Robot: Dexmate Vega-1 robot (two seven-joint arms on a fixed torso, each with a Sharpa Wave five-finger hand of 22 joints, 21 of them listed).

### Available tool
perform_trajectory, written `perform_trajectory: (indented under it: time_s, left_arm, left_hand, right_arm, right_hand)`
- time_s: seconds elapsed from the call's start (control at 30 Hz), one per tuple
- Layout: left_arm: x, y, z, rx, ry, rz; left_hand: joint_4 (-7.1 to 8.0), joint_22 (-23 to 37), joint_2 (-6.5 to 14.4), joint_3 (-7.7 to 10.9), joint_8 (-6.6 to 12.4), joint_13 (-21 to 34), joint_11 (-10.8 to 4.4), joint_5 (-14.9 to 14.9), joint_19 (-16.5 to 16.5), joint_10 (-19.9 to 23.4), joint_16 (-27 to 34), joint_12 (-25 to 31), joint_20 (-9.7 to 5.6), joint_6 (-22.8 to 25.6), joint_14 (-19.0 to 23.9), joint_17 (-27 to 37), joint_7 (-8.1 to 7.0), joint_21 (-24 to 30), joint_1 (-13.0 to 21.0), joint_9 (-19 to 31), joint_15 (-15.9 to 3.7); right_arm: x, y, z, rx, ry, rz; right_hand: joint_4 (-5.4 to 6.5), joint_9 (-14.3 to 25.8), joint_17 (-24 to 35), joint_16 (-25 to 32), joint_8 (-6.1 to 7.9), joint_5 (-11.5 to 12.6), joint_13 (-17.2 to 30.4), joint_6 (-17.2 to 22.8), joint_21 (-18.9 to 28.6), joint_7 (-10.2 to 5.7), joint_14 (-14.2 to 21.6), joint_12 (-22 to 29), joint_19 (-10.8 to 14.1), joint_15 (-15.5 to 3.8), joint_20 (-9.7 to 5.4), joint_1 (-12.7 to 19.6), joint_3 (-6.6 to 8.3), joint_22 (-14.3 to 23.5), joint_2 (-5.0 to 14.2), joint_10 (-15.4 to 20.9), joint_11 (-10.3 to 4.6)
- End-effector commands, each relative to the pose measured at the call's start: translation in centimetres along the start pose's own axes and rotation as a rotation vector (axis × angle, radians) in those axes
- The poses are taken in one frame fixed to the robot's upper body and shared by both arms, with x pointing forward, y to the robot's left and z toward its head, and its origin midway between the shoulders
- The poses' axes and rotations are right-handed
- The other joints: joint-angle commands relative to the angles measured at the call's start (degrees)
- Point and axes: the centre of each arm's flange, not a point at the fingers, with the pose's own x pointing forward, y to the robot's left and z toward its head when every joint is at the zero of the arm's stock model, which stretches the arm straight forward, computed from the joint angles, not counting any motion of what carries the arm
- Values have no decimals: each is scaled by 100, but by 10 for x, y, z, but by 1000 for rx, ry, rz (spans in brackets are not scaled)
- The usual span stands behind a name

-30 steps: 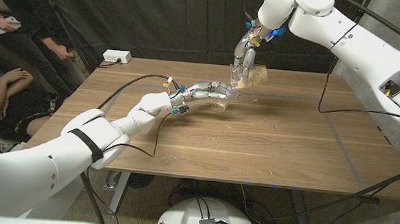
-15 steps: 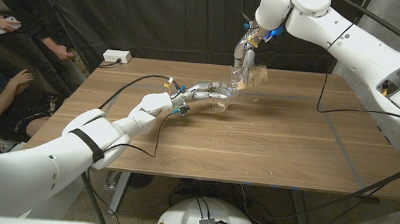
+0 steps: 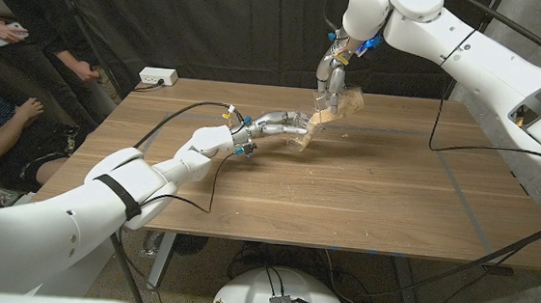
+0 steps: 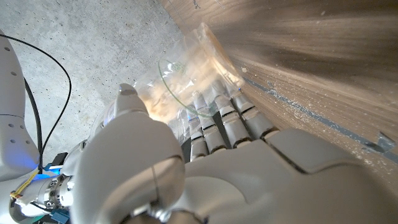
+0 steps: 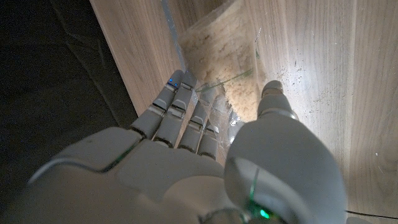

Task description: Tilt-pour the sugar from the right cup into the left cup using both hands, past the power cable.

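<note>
My right hand [image 3: 330, 79] holds a clear plastic cup [image 3: 345, 103] of brown sugar tipped over on its side, above the table's far middle. Its mouth points down toward a second clear cup [image 3: 301, 137] that is tilted low over the wood, gripped by my left hand [image 3: 274, 125]. In the right wrist view my right hand [image 5: 205, 162] wraps the tilted cup [image 5: 219, 56], with sugar heaped toward the rim. Seen from the left wrist, my left hand [image 4: 205, 149] wraps the receiving cup [image 4: 193, 81], which has pale sugar inside.
A black power cable [image 3: 172, 115] runs from the left wrist along the left arm. A white socket strip [image 3: 157, 77] sits at the table's far left corner. Another black cable [image 3: 437, 126] hangs onto the table at the right. People sit at the far left. Sugar grains are scattered near the cups.
The right hand has tipped its cup a little further and shifted slightly left toward the left cup. The left hand and its cup have stayed put.
</note>
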Motion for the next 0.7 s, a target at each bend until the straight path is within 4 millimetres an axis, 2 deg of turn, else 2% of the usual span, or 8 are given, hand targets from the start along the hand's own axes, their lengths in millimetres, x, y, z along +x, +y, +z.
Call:
perform_trajectory:
  time_s: [0.03, 0.7]
  left_arm:
    - [0, -2, 0, -7, -6, 0]
    - [2, -4, 1, -5, -14, -3]
  left_hand:
    - [-3, 24, 1, -28, 27, 23, -18, 6, -15, 45, -15, 27, -206, 38, 39, 27, -3, 59, 46, -6, -743]
    - [-3, 23, 4, -46, 37, 19, -18, 6, -13, 50, -15, 33, -210, 54, 40, 29, -3, 66, 60, -16, -745]
  right_arm:
    - [0, 2, 2, -24, 2, 27]
    - [3, 2, 8, -43, -5, 40]
  right_hand:
    - [-18, 28, 34, 27, 46, 15, 21, 149, 25, -50, 60, -10, -28, -917, -519, 118, 43, 19, 137, 44, -12]
    - [-27, 40, 76, 42, 43, 9, 32, 188, 43, -52, 98, -14, -26, -918, -523, 160, 64, 20, 143, 112, -18]
